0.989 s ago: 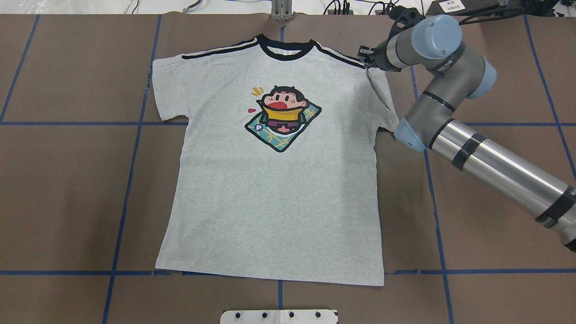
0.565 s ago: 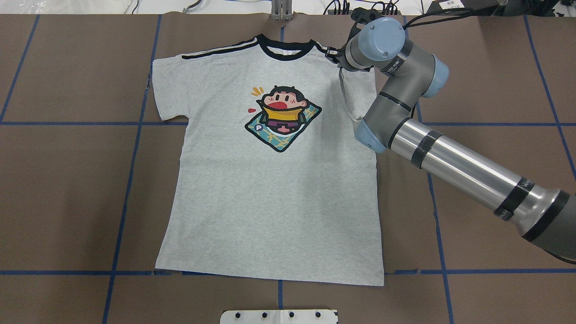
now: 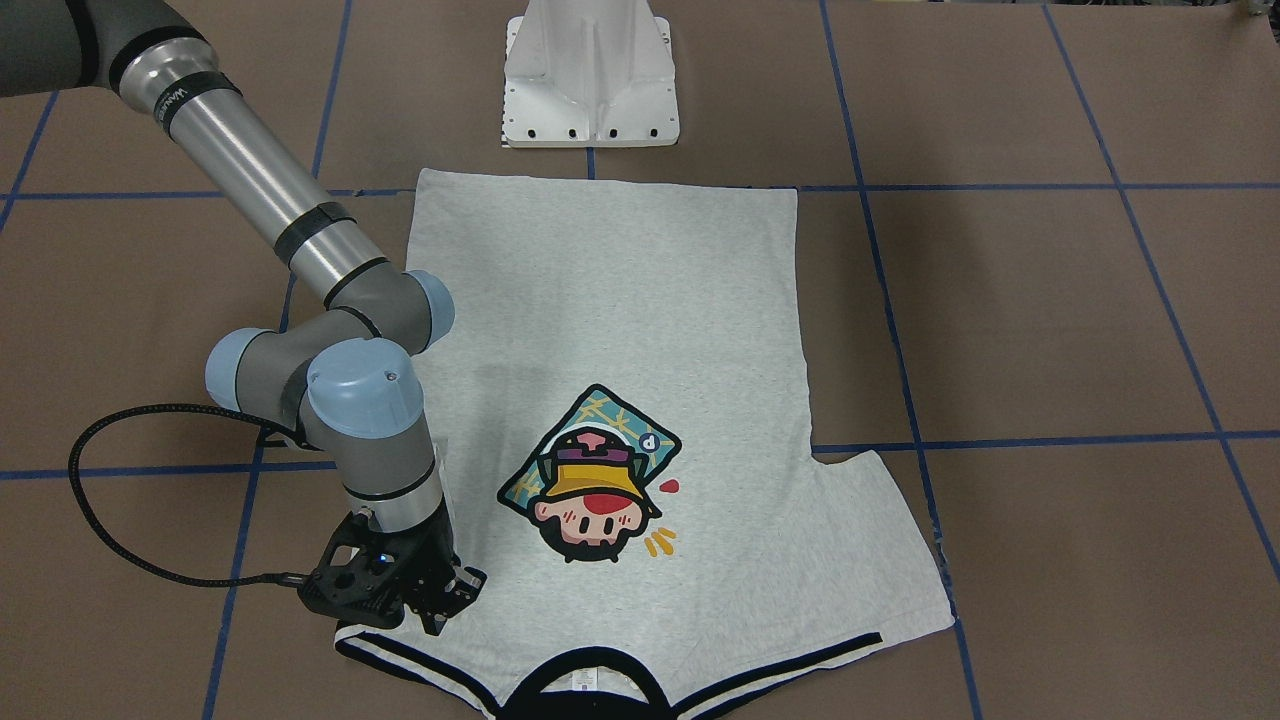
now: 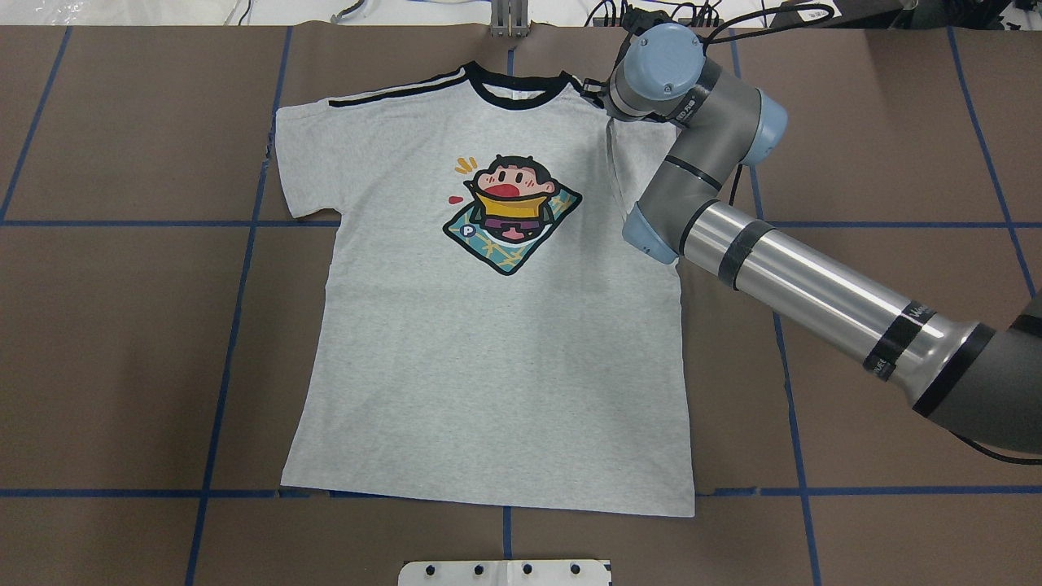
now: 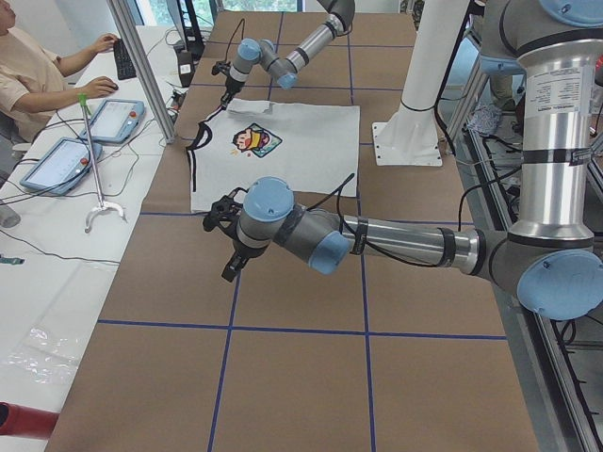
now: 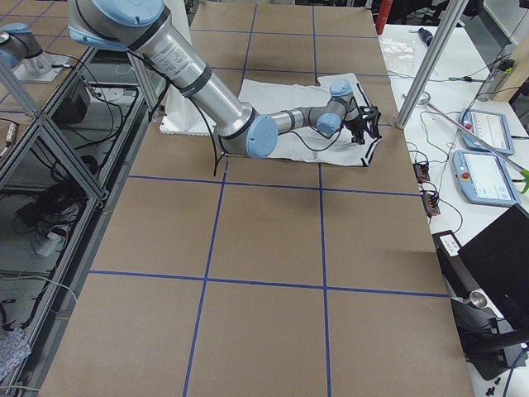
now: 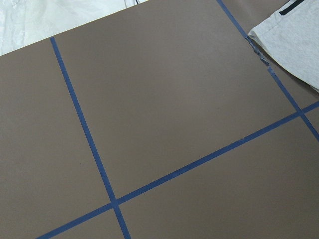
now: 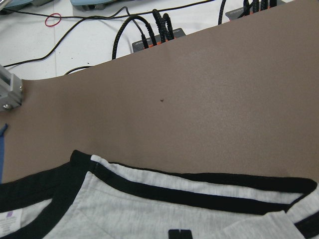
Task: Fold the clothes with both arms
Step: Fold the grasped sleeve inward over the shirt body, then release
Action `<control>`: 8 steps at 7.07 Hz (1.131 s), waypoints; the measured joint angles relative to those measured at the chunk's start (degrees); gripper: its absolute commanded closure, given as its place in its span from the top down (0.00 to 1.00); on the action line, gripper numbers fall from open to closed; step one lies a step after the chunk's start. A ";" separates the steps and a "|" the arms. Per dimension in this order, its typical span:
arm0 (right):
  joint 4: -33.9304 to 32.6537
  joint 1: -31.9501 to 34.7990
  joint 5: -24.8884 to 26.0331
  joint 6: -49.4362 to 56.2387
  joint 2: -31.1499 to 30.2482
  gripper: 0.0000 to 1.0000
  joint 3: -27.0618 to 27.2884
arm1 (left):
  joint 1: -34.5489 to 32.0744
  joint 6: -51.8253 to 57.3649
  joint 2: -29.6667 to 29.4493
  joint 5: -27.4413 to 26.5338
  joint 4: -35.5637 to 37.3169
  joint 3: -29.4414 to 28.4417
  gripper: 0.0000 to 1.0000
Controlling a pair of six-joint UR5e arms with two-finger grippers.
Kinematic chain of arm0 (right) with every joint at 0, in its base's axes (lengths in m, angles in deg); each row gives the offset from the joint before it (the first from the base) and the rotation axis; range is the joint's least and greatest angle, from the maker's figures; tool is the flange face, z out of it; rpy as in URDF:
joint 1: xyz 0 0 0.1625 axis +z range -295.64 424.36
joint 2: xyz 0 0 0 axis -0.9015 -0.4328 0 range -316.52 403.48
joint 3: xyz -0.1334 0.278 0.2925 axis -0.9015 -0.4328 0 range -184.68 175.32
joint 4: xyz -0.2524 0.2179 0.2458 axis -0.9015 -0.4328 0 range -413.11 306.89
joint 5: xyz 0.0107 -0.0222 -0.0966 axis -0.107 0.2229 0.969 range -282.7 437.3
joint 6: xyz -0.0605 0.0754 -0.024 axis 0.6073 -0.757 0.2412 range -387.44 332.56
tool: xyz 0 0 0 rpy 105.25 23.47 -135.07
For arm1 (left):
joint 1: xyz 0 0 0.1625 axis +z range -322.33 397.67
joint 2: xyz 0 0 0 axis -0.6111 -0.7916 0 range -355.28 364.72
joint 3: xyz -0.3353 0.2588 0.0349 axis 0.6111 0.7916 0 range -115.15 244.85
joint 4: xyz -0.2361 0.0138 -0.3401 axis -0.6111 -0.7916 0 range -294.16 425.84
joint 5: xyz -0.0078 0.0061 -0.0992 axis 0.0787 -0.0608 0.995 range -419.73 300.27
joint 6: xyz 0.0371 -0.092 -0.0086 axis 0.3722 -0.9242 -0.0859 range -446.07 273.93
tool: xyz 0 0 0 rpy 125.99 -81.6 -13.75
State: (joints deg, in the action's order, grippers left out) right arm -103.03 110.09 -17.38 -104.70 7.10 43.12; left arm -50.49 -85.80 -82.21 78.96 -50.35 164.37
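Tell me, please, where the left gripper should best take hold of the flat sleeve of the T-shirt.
Probably the sleeve's outer hem, near its far corner, coming in from the bare table beside it: that edge lies flat, free and unobstructed.

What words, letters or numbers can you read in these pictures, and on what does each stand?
"P", in a white circle on the T-shirt print.
Lettering on the right arm, on its black band: too small to read.
The neck label: blurred.
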 measured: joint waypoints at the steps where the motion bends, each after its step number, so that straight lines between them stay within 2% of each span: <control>1: 0.01 0.06 0.62 0.06 0.04 0.99 -0.29 | 0.00 0.00 0.03 0.00 -0.02 0.00 1.00; 4: 0.07 0.52 0.88 0.62 -0.01 1.00 0.44 | 0.60 -0.17 -0.19 -0.02 -0.11 -0.07 1.00; 5: -0.02 1.60 -0.75 1.19 -0.75 1.00 2.46 | 1.51 -0.35 -1.08 -0.08 -0.08 -0.46 1.00; 6: -0.29 2.68 -3.65 1.91 -3.06 1.00 6.53 | 2.39 -0.44 -2.36 0.42 -0.15 -1.98 1.00; 8: -4.68 3.62 -9.80 2.31 -12.57 1.00 23.31 | 4.89 -2.36 -6.45 5.27 -2.88 -8.38 0.99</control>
State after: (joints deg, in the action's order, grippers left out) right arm -107.71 113.71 -27.17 -102.40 -5.47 66.43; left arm -45.60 -88.16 -88.66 84.23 -53.24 155.98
